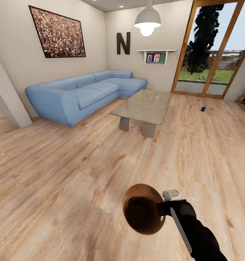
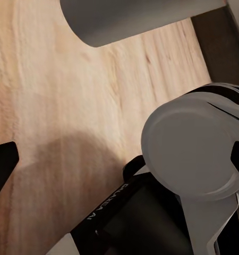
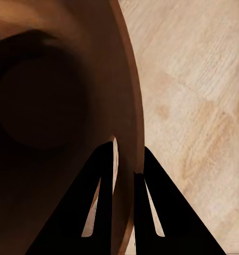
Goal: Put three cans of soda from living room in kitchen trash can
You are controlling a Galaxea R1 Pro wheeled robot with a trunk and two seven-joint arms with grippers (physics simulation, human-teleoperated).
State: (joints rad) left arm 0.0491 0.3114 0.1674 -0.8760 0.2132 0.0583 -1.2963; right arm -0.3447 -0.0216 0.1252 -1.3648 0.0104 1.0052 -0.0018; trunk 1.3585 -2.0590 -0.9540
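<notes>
Risk first: I'm carrying the tash can (image 1: 143, 214) by its rim w/ the right tool (image 3: 125, 172), one finger inside the wall, one outside, pinching the thin edge. Rim-only grip, bin hangs off to one side of the tool, so I'd guess any quick base turn or arm swing could let it pivot or slip out and roll across the floor (image 1: 64, 174). Grip looks narrow; can't tell how deep the bite is.

Left tool: can't tell its state, left wrist cam gives me robot body parts and floor, w/ two dark fingertips at opposite frame edges.

Blue can of soda (image 1: 203, 108) stands on the floor, beyond the coffee table twd the glass door (image 1: 209, 50), well apart from the bin. Other two cans not spotted. Bin inside looks dark, nothing visible in it.

Room: living room, light wood plank floor, blue corner sofa (image 1: 82, 94) just beside the coffee table, framed pic (image 1: 57, 32) and letter N (image 1: 123, 42) on walls behind the sofa, pendant lamp (image 1: 147, 21) above the coffee table. Coffee table legs could snag the base if I cut close.
</notes>
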